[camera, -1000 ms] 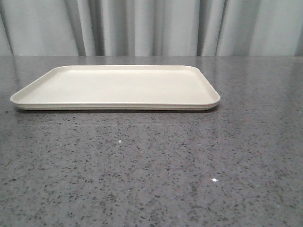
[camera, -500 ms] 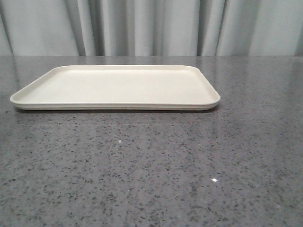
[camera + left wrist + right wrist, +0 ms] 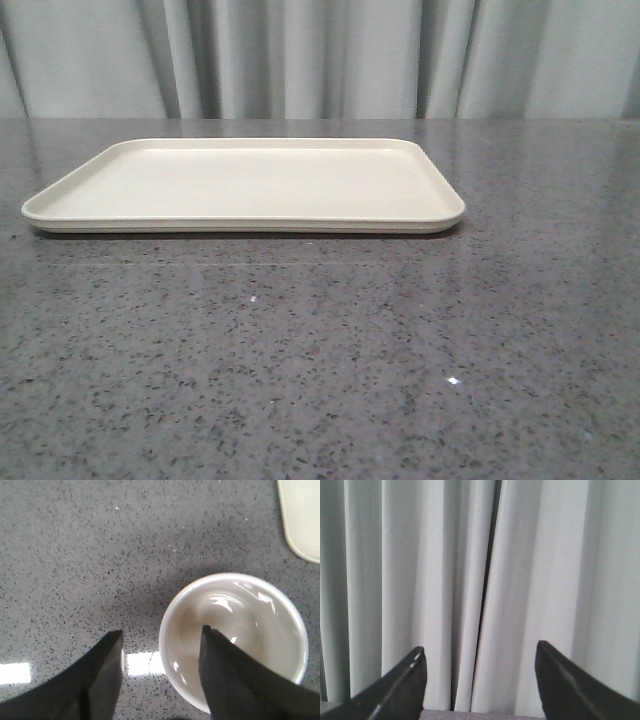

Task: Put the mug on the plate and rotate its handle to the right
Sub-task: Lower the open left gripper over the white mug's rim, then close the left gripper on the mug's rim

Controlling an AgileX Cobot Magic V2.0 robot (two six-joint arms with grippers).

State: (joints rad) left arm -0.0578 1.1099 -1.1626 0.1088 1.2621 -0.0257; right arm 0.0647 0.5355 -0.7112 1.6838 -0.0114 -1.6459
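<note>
In the left wrist view the white mug (image 3: 250, 610) stands upright on the speckled grey table, seen from above with its inside empty. My left gripper (image 3: 162, 630) is open and straddles the mug's near wall: one finger over the mug's mouth, the other outside it, neither pressing the wall. The handle is hidden. A corner of the cream-white plate (image 3: 305, 520) lies beyond the mug. In the front view the plate (image 3: 250, 185) lies empty at the table's middle back; neither mug nor arm shows there. My right gripper (image 3: 480, 646) is open, holds nothing and faces the curtain.
The grey speckled table (image 3: 320, 360) stretches in front of the plate. A pale pleated curtain (image 3: 320, 60) hangs behind the table's far edge. Bright light reflections lie on the table beside the mug (image 3: 142, 662).
</note>
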